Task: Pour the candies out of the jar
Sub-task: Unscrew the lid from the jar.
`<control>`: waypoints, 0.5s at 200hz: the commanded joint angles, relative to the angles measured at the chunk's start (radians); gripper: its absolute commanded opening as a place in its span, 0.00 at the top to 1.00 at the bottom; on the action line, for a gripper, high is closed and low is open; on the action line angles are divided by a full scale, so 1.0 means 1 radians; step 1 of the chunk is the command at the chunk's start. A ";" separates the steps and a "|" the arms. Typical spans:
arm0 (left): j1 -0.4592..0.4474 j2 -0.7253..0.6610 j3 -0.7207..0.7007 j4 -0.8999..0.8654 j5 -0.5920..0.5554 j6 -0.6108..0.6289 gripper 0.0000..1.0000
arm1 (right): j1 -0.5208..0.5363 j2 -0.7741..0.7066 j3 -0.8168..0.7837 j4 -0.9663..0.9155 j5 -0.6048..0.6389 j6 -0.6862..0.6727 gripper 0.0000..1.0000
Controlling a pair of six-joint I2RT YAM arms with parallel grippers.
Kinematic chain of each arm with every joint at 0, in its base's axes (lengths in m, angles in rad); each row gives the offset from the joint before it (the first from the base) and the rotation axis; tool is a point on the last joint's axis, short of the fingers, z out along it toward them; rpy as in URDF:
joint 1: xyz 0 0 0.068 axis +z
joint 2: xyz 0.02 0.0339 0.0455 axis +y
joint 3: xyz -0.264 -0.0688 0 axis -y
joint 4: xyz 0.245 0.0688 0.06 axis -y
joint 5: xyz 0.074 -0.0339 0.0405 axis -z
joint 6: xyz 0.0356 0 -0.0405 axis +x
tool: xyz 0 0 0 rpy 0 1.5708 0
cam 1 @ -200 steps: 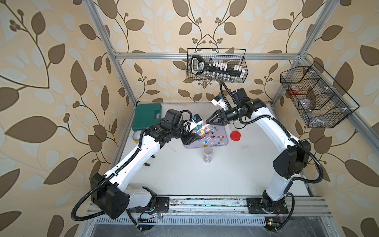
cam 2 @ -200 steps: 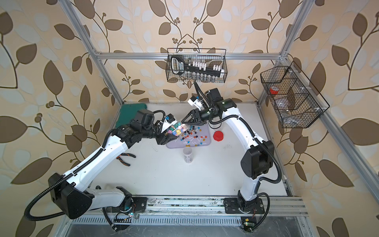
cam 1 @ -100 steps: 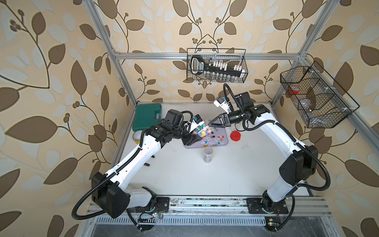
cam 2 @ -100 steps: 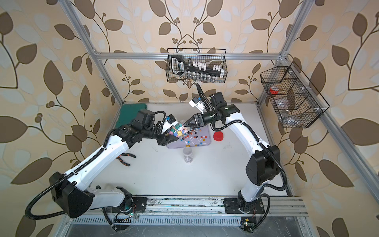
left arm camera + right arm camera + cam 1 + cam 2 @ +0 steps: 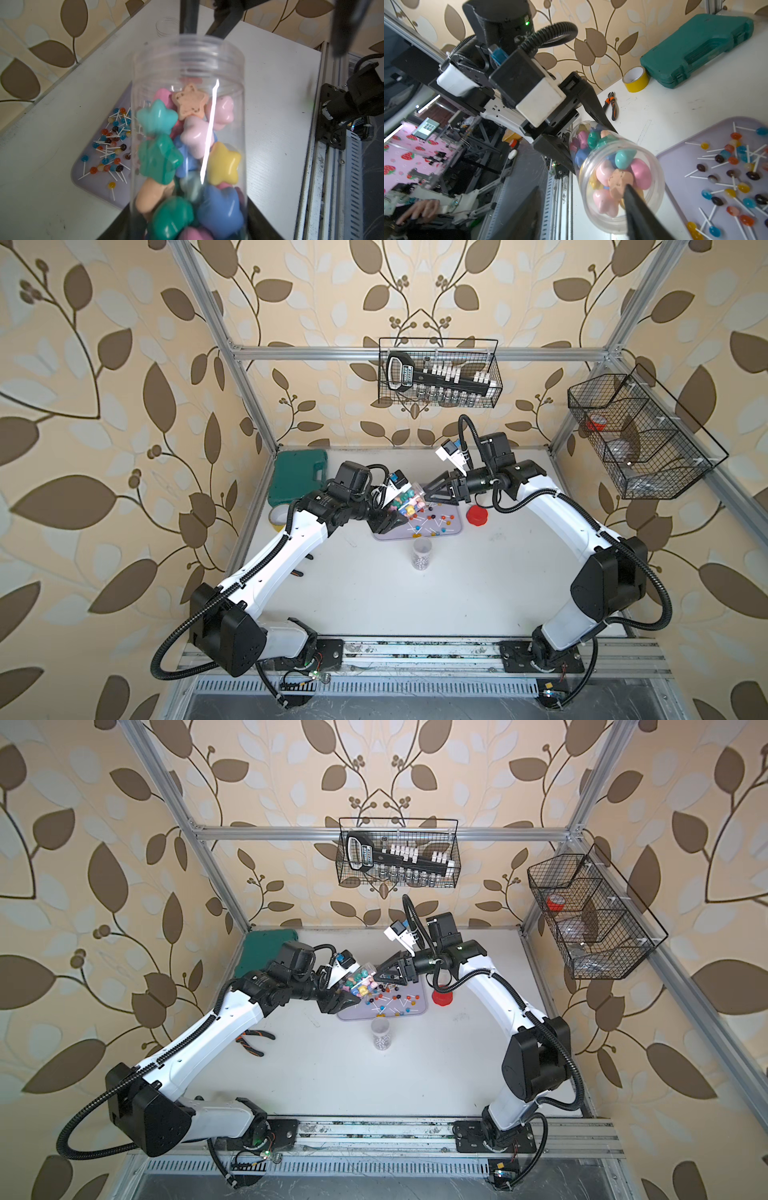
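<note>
In both top views, the white desk carries a lavender tray toward its back edge, apparently set there to catch what spills. The left gripper is clamped on the base end of a clear jar, holding it tilted above the tray's left end. The jar's open mouth faces the right gripper, whose jaws stand apart with one finger at the mouth, seemingly to coax the contents out. A red lid sits just beside the tray's right edge. The star-shaped candies, glossy pink, teal, blue and yellow, are packed inside the jar and look wedged. Lollipops on white sticks lie scattered across the tray.
</note>
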 commanded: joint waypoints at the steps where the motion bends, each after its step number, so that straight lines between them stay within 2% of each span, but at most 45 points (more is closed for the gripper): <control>1: -0.007 -0.025 0.060 0.164 0.054 0.001 0.44 | 0.003 -0.014 0.003 0.029 0.069 0.140 0.21; 16: -0.007 -0.025 0.062 0.155 0.051 0.006 0.44 | -0.017 -0.002 0.034 0.020 0.071 0.234 0.14; 30: -0.008 -0.024 0.067 0.148 0.049 0.011 0.44 | -0.029 0.012 0.070 -0.007 0.050 0.293 0.12; 63: -0.008 -0.023 0.068 0.143 0.053 0.013 0.44 | -0.027 0.081 0.209 -0.216 0.071 0.251 0.13; 100: -0.008 -0.022 0.076 0.141 0.060 0.011 0.44 | -0.012 0.147 0.289 -0.330 0.067 0.201 0.14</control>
